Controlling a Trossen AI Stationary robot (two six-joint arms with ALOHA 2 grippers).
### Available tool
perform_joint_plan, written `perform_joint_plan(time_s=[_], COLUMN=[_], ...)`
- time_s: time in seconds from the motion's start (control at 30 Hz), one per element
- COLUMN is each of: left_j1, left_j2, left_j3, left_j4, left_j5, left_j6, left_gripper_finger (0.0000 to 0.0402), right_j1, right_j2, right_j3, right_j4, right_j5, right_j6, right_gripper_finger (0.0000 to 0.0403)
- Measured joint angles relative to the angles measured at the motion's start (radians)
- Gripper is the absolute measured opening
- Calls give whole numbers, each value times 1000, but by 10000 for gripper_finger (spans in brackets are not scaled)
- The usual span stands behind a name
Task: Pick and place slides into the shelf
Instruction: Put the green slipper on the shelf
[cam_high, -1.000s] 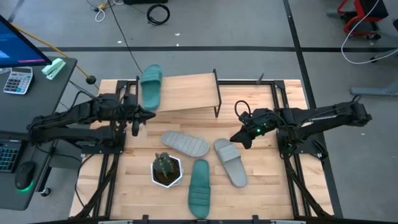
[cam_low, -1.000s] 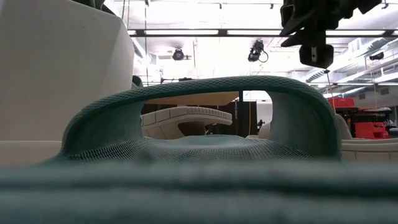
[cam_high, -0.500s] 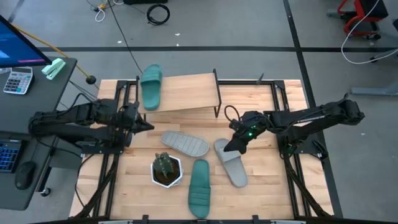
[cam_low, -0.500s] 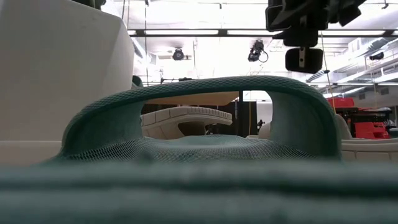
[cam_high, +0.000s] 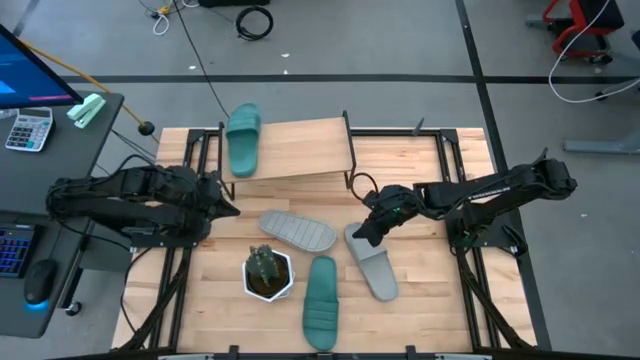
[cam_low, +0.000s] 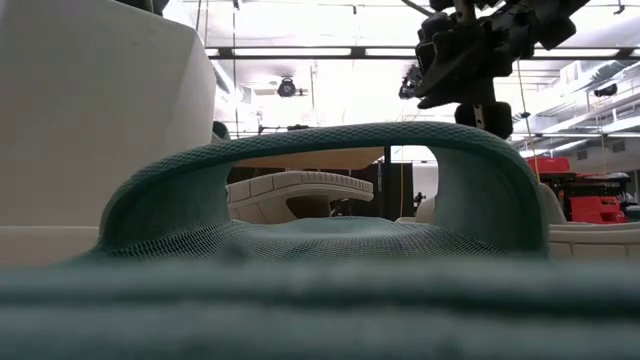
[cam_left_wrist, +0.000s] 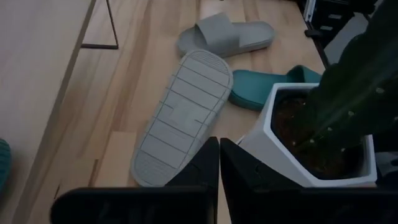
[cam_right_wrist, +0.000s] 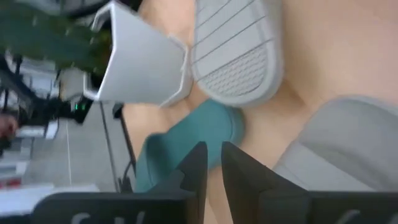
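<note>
Across the middle of the high view, the desk (cam_high: 420, 300) carries three slides; a teal one (cam_high: 242, 139) already sits on the shelf (cam_high: 300, 150). The upright grey slide (cam_high: 371, 260) runs lengthwise towards lower right, and the right gripper (cam_high: 364, 233), fingers nearly pinched together and empty, hovers over its upper-left end. The left gripper (cam_high: 228, 209) waits clenched at centre-left.

The wooden desk (cam_high: 430, 290) carries the shelf (cam_high: 300, 148) at its far side, and a teal slide (cam_high: 242, 139) lies on the shelf's left end. On the desk itself lie an upside-down grey slide (cam_high: 297, 230), an upright grey slide (cam_high: 371, 261), a second teal slide (cam_high: 321, 301) and a white potted plant (cam_high: 267, 273).
</note>
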Motion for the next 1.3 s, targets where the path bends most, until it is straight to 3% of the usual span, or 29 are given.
perform_joint_plan(time_s=[0.23,0.53,0.83,1.03,1.17,1.3], left_j1=[0,0,0,0,0,0], left_j2=[0,0,0,0,0,0], left_j3=[0,0,0,0,0,0], left_j4=[0,-6,-6,-5,-4,0], left_j5=[67,98,98,98,98,98], left_j6=[9,25,25,25,25,25], left_gripper_finger=[5,27,5,18,24,13], right_j1=[30,121,208,236,242,263], right_j2=[8,113,259,412,480,506], right_j3=[0,1,106,225,278,302], right_j4=[102,222,208,109,117,115], right_j5=[-45,-111,-136,-212,-289,-267], right_j6=[1,-92,-250,-261,-286,-363], right_gripper_finger=[57,63,126,176,177,165])
